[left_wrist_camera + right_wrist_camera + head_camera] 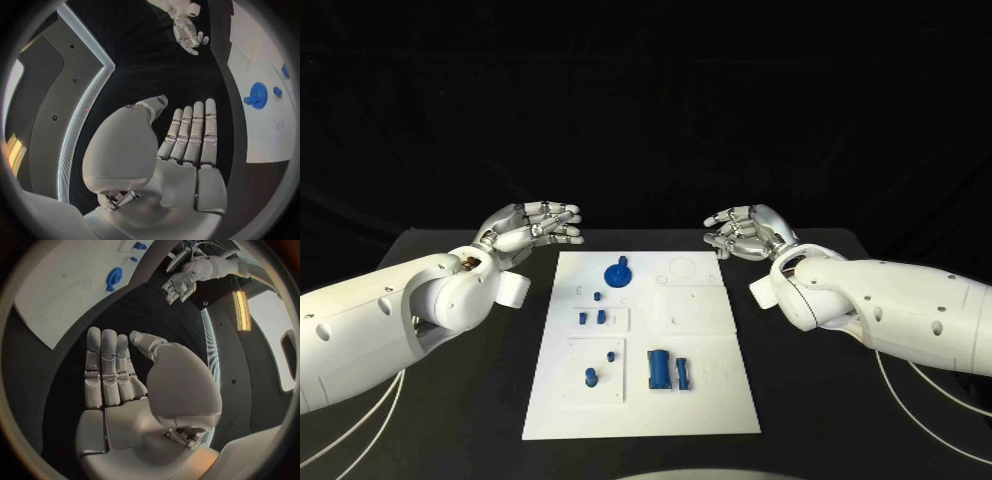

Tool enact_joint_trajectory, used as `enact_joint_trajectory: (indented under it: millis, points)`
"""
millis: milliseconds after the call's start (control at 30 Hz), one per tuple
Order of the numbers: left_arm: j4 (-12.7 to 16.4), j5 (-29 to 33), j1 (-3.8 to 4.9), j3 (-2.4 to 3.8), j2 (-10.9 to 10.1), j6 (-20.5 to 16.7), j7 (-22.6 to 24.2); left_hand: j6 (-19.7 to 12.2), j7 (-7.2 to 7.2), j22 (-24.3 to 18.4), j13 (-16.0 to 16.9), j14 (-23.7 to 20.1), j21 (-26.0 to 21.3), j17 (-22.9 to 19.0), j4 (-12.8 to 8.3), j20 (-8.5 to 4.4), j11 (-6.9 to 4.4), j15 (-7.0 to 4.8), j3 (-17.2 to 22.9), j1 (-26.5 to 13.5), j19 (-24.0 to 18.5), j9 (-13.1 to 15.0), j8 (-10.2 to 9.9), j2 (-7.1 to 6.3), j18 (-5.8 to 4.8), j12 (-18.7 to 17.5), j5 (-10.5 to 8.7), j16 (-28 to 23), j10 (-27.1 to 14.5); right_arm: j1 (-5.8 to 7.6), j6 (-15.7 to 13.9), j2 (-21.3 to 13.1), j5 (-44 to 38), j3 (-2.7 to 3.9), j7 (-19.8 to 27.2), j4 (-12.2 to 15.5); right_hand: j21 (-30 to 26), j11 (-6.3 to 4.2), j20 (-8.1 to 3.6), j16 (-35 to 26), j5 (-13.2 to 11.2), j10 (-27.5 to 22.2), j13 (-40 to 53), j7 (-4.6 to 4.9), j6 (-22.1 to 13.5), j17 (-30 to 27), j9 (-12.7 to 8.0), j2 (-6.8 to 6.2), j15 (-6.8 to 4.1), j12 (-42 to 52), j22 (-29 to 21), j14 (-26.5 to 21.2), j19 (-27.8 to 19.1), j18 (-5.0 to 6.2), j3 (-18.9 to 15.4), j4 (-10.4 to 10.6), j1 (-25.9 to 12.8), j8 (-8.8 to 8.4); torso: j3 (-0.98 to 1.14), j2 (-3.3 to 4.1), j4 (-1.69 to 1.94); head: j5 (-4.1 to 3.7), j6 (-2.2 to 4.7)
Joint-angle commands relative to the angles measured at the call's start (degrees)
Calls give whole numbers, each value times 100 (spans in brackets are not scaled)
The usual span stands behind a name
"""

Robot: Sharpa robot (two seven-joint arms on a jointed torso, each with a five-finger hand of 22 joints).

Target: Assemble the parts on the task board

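The white task board [711,400] lies in the middle of the black table. On it a round blue part [617,272] sits near the far end, several small blue parts [591,318] lie along its left side, and two taller blue blocks [668,370] stand near the front. My left hand [538,225] hovers off the board's far left corner, my right hand [744,230] off its far right corner. Both hold nothing. In the wrist views each hand [187,145] [112,375] has its fingers straight and side by side, with the board [250,135] [56,295] and the round part [257,95] [114,277] off to one side.
Bare black table [459,400] runs along both long sides of the board and beyond its far end. My white forearms [387,320] [891,305] reach in over the table's left and right edges.
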Motion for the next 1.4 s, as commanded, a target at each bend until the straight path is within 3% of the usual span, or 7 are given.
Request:
enact_joint_trajectory:
  millis: [33, 167, 200, 400, 433, 533, 1400]
  points:
    - [-258, 478, -35, 6, 178, -612, 590, -57, 165, -472, -10, -7, -771, -249, -19, 152, 64, 124, -157, 48, -18, -60, -121, -88, 60, -405, -7, -752, 89, 25, 702, 239, 1376, 22, 917, -477, -534, 174, 183, -1032, -12, -153, -973, 128, 32, -438, -88, -76, 213, -922, -541, -469, -392, -28, 108, 9, -51, -116, 24, -126, 18, 5, 202]
    - [-578, 568, -81, 9, 436, -809, 741, -190, 22, -951, -5, -332, -1599, -516, -88, 186, 109, 259, -545, 145, -241, -180, -344, -45, -110, -931, -7, -1658, -78, 33, 984, 522, 1618, 40, 1080, -1041, -814, 436, 597, -2241, -19, -236, -2206, 295, 101, -1069, -190, -46, 583, -1847, -1654, -1112, -1110, 14, 45, -24, -65, -271, 41, -190, 66, -13, 370]
    - [-524, 267, -72, 4, 391, -413, 323, -4104, -1082, -1403, -363, -4104, -2989, -1323, -1022, -1480, -1105, -874, -2798, -2308, -4069, -1066, -2288, 1035, -973, -2751, -887, -4128, -4360, 33, 428, 488, 941, 37, 561, -941, -1160, -416, -692, -4138, -953, -1979, -3835, -849, -4977, -3473, -2225, 1207, -76, -2891, -5943, -6683, -6227, -1018, -3391, -288, -2215, -1699, 20, -110, 25, 1, 263]
    - [-403, 287, -101, 3, 388, -653, 360, -4104, -1082, -1403, -363, -4104, -2989, -1323, -1022, -1480, -1105, -874, -2798, -3311, -4069, -1066, -2288, 1035, -973, -2751, -887, -4128, -4360, -63, 264, 467, 1181, 142, 675, -715, -1160, -416, -692, -4138, -953, -6064, -3835, -849, -4977, -3473, -2225, 1207, -76, -2891, -5943, -6683, -6227, -1018, -3391, -288, -3145, -1699, 63, -167, 2, 87, 383]
    - [-364, 294, -110, 2, 386, -731, 372, -4104, -1082, -1403, -363, -4104, -2989, -1323, -1022, -1480, -1105, -874, -2798, -3492, -4069, -1066, -2288, 1035, -973, -2751, -887, -4128, -4360, -95, 211, 461, 1259, 176, 711, -641, -1160, -416, -692, -4138, -953, -6064, -3835, -849, -4977, -3473, -2225, 1207, -76, -2891, -5943, -6683, -6227, -1018, -3391, -288, -7256, -1699, 76, -186, -5, 115, 422]
    - [-183, 324, -154, 0, 381, -1092, 428, -4104, -1082, -1403, -363, -4104, -2989, -1323, -1022, -1480, -1105, -874, -2798, -7953, -4069, -1066, -2288, 1035, -973, -2751, -887, -4128, -4360, -239, -36, 429, 1620, 332, 882, -302, -1160, -416, -692, -4138, -953, -6064, -3835, -849, -4977, -3473, -2225, 1207, -76, -2891, -5943, -6683, -6227, -1018, -3391, -288, -7256, -1699, 137, -267, -37, 238, 594]
    - [1222, 558, -490, -16, 340, -3889, 860, -4104, -1082, -1403, -363, -4104, -2989, -1323, -1022, -1480, -1105, -874, -2798, -7953, -4069, -1066, -2288, 1035, -973, -2751, -887, -4128, -4360, -696, -817, 331, 2764, 829, 1423, 773, -1160, -416, -692, -4138, -953, -6064, -3835, -849, -4977, -3473, -2225, 1207, -76, -2891, -5943, -6683, -6227, -1018, -3391, -288, -7256, -1699, 209, -364, -75, 385, 799]
